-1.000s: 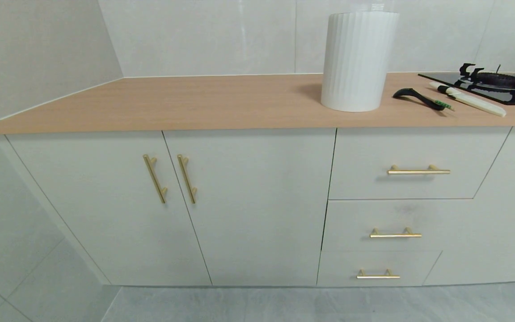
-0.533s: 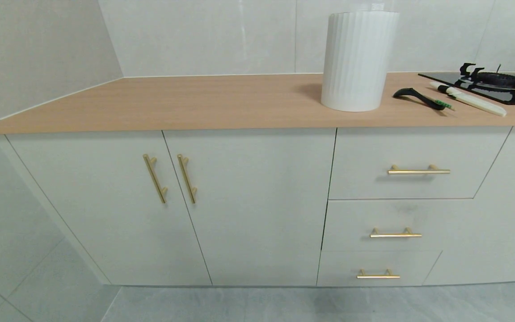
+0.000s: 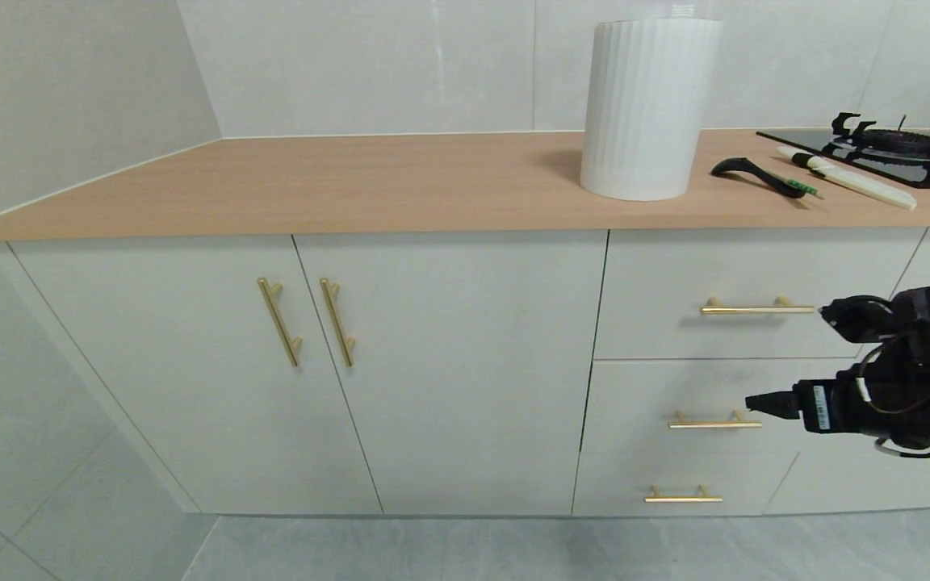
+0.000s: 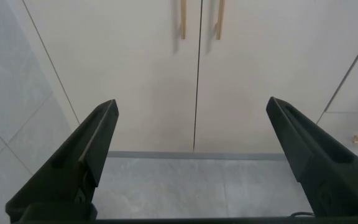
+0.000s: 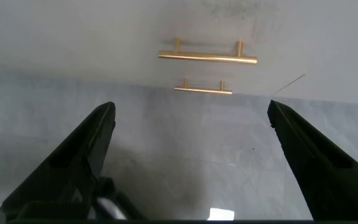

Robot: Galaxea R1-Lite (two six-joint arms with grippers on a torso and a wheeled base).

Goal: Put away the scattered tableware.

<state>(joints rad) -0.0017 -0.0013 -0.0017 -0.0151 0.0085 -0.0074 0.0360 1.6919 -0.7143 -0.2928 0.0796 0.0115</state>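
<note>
Black utensil: you'll find the black utensil [image 3: 749, 174] lying flat on the countertop [image 3: 312, 186], near its right end and closer to the front edge than to the back wall. It has a curved black handle and a thin green tip pointing towards the right end.
White utensil: the white utensil [image 3: 856, 181] is long, slim and cream-white, with a dark band near its far end. It lies flat at a slant just right of the black one. You cannot tell whether the two touch.
Neighbours: a tall white ribbed container [image 3: 647, 109] stands upright just left of both pieces. The black hob [image 3: 897, 145] sits at the countertop's right back corner, and the white utensil's far end lies at its edge.
Right arm: your right gripper [image 3: 796, 359] hangs below the countertop's front edge, in front of the drawers [image 3: 723, 323], with its fingers pointing left. In the right wrist view the right gripper [image 5: 190, 109] is spread wide and empty, with two drawer handles [image 5: 207, 57] ahead.
Left arm: your left gripper [image 4: 191, 104] is low, spread wide and empty, facing the double cabinet doors [image 4: 197, 74] and the floor.
</note>
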